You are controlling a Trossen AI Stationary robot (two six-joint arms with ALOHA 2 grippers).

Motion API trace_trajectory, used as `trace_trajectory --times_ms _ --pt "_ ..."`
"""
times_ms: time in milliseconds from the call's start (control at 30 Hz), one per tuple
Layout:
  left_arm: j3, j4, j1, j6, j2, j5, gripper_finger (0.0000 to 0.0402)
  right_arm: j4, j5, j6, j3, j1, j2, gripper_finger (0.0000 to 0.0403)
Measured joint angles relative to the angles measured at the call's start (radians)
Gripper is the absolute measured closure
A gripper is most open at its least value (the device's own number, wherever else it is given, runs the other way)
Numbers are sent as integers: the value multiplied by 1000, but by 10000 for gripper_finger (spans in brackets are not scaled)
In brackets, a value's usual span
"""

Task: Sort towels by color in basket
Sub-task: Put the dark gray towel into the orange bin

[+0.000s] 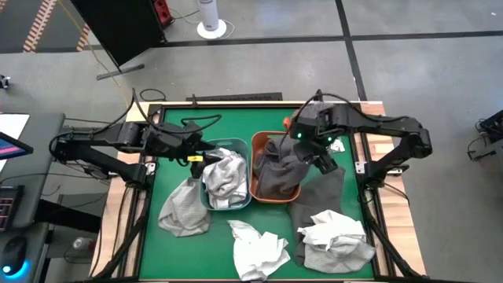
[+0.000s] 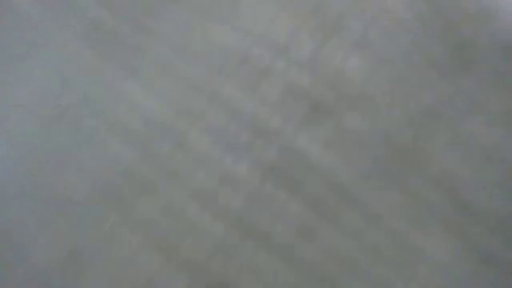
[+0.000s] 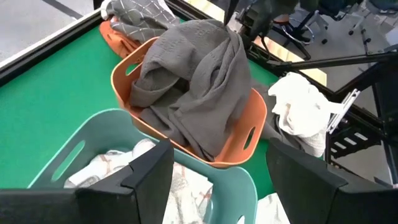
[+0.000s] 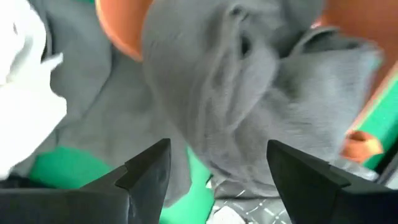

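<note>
A dark grey towel fills the orange basket. Part of it hangs over the basket's right rim onto the table. My right gripper hovers open just above this towel. My left gripper waits open over the teal basket, which holds a white-and-grey towel. Lying on the table are a light grey towel, a white checked towel and a white towel.
A grey patterned towel lies on a rust-orange cloth past the orange basket's far end. The low view is filled by blurred grey cloth. Black rails frame the green table. Bare green shows at the near left corner.
</note>
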State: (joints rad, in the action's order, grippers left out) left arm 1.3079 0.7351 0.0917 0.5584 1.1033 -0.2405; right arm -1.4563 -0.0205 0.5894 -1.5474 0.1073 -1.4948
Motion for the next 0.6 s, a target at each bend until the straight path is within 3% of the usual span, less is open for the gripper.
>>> trace_trajectory --times_ms 133,233,333,500,600 --pt "0 23 0 19 0 0 156 16 69 35 85 -21 0 125" --pt "0 25 0 22 0 0 156 45 120 48 138 -34 0 156" --pt "0 26 0 22 0 0 156 88 165 51 165 -44 0 216" --pt "0 27 0 22 0 0 156 130 168 47 167 -49 0 353" --pt "0 27 0 22 0 0 156 115 160 47 148 -49 -1 377"
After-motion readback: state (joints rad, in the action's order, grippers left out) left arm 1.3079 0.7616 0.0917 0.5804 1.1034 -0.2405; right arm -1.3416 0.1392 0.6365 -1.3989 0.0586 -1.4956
